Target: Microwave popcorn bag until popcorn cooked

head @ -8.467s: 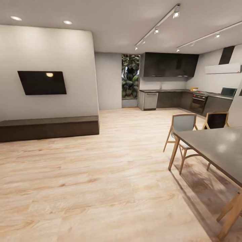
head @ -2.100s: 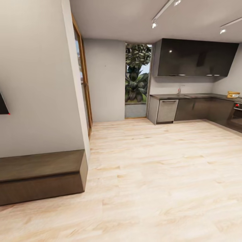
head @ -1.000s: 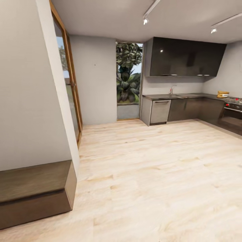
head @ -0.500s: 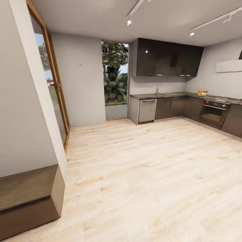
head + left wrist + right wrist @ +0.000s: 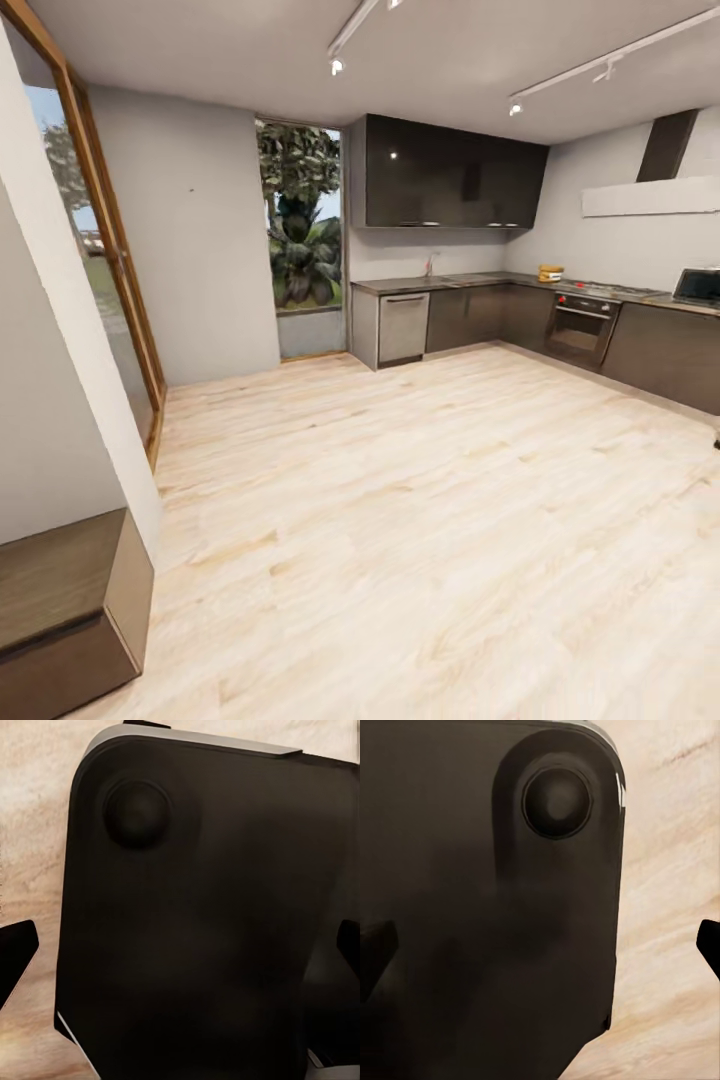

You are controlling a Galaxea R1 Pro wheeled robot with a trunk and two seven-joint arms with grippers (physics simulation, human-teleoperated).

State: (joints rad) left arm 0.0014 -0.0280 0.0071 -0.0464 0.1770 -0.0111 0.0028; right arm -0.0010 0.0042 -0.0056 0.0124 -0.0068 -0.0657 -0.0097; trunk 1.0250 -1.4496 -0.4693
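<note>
The kitchen lies far ahead in the head view. Its grey countertop [image 5: 470,280] runs along the back wall and round the right corner. The microwave [image 5: 700,287] stands on it at the right edge, its dark door facing me. A small yellowish-tan thing [image 5: 550,272] sits on the countertop beside the hob; it is too far off to tell whether it is the popcorn bag. My left gripper [image 5: 180,952] and right gripper [image 5: 540,945] hang over the robot's dark base and the floor. Each one's fingertips are wide apart with nothing between them.
Pale wood floor [image 5: 430,480] stretches up to the dark cabinets. A built-in oven [image 5: 580,335] and a steel dishwasher front [image 5: 403,327] sit under the counter. A wall corner [image 5: 70,330] and a low dark bench [image 5: 60,600] are close on the left, beside a glass door [image 5: 100,300].
The whole head view has shifted, so the camera moved: it turned right. The microwave and range hood have come into view; the left wall and bench have slid left.
</note>
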